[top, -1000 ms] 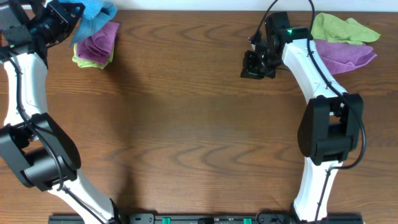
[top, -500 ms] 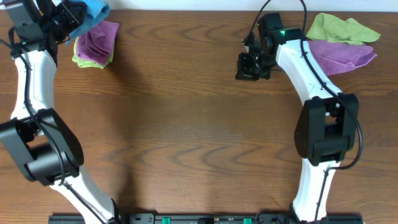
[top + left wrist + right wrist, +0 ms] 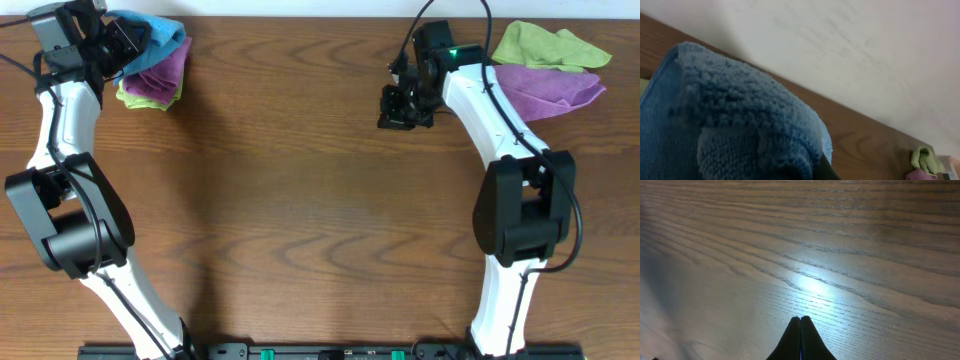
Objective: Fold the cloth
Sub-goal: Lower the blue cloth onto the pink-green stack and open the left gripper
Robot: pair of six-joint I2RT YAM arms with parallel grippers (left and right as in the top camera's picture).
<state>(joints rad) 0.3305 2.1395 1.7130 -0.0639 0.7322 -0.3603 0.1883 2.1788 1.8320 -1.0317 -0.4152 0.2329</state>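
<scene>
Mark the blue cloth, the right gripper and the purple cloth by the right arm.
blue cloth (image 3: 165,42): overhead, on its bunched upper fold.
right gripper (image 3: 800,324): right wrist, where the shut fingertips meet.
right purple cloth (image 3: 555,88): overhead, on its middle.

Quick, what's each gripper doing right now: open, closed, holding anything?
Left gripper: closed on the blue cloth.
Right gripper: closed, holding nothing.
</scene>
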